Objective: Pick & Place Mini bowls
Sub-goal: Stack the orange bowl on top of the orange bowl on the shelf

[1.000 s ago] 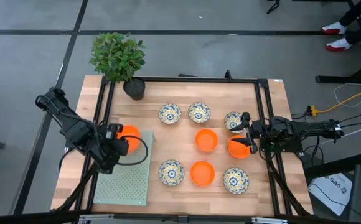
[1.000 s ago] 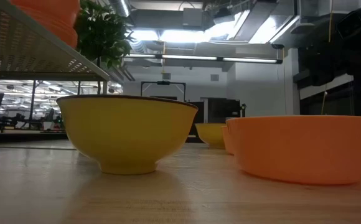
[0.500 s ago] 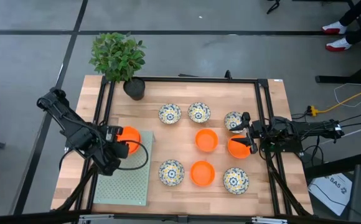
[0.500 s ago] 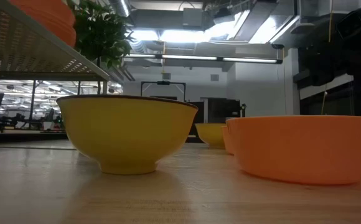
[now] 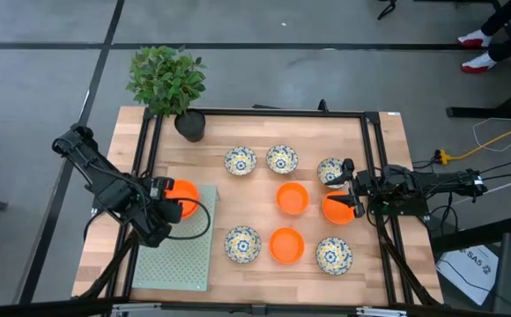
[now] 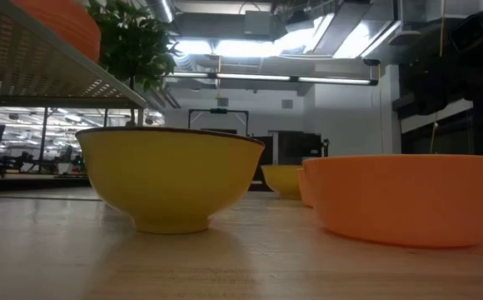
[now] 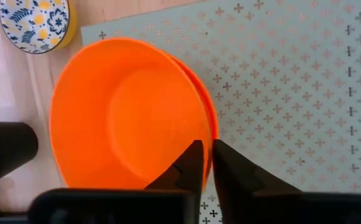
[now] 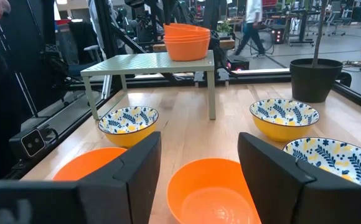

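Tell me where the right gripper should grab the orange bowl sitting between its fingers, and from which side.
Grip the rim of the orange bowl, one finger inside and one outside the wall. It sits upright and open on the table, and its sloping sides would likely slip from a wide pinch. The right gripper is probably best coming from above, on the near edge, away from the neighbouring patterned bowl.

The left arm reaches in from the counter's left edge, bent at the elbow, wrist turned toward the middle; the left gripper (image 5: 169, 201) sits at the left side of the counter, its fingers (image 7: 190, 167) nearly together with only a thin gap between them; the right arm stretches in level from the right edge; the right gripper (image 5: 351, 195) points left, its fingers (image 8: 140, 168) about half open.
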`<state>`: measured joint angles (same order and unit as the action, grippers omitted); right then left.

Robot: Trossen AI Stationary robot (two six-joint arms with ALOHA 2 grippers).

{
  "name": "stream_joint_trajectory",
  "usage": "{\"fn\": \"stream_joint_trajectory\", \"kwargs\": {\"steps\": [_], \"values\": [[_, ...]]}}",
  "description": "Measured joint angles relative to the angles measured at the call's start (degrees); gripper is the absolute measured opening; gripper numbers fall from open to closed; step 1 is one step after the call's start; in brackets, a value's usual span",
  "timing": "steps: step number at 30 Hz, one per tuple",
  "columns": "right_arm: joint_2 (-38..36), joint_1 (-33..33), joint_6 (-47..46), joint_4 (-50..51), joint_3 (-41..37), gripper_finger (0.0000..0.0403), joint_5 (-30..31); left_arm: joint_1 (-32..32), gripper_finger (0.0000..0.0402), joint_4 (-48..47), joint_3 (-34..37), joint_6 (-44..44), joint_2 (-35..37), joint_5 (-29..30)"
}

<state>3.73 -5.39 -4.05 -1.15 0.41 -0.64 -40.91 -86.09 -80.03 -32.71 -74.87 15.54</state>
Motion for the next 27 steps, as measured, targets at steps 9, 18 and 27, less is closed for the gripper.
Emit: {"fn": "stream_joint_trajectory", "kwargs": {"steps": [9, 18, 27], "values": [[0.0, 0.0, 0.0, 0.0, 0.0, 0.0213, 0.0, 0.8, 0.0105, 2.2, 0.0, 0.5, 0.6, -1.4], [0.0, 0.0, 0.0, 0.0, 0.0, 0.0213, 0.0, 2.8, 0.0100, 2.5, 0.0, 1.3, 0.7, -6.1], [0.0, 0.0, 0.0, 0.0, 0.0, 0.0213, 0.0, 2.8, 0.0009, 2.6, 0.0, 1.1, 0.0, -6.2]]}}
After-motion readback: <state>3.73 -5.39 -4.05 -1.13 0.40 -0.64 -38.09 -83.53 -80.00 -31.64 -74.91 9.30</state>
